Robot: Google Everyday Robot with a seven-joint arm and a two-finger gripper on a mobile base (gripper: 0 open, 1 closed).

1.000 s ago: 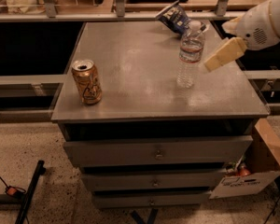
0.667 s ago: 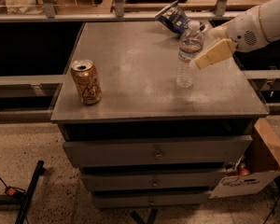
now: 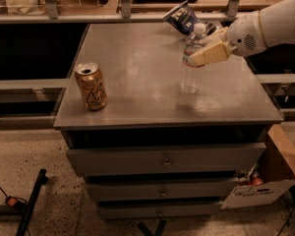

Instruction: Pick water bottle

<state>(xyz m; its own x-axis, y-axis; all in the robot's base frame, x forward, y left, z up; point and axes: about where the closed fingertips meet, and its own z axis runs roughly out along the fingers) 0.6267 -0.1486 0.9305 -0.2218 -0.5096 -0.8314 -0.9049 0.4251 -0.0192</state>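
Note:
The water bottle, clear and ribbed with a white cap, stands upright on the right part of the grey cabinet top. My gripper reaches in from the right at the bottle's upper half. One cream finger crosses in front of the label band, and the other lies behind the bottle near the cap. The jaws stand open on either side of the bottle, and its base rests on the top. The gold drink can stands at the front left, far from the gripper.
A blue snack bag lies at the back edge behind the bottle. The cabinet has drawers below. A cardboard box sits on the floor at the right. A railing runs behind the cabinet.
My gripper has moved left from beside the bottle until its fingers straddle the bottle's upper half. The bottle has shifted slightly left; the can has not moved.

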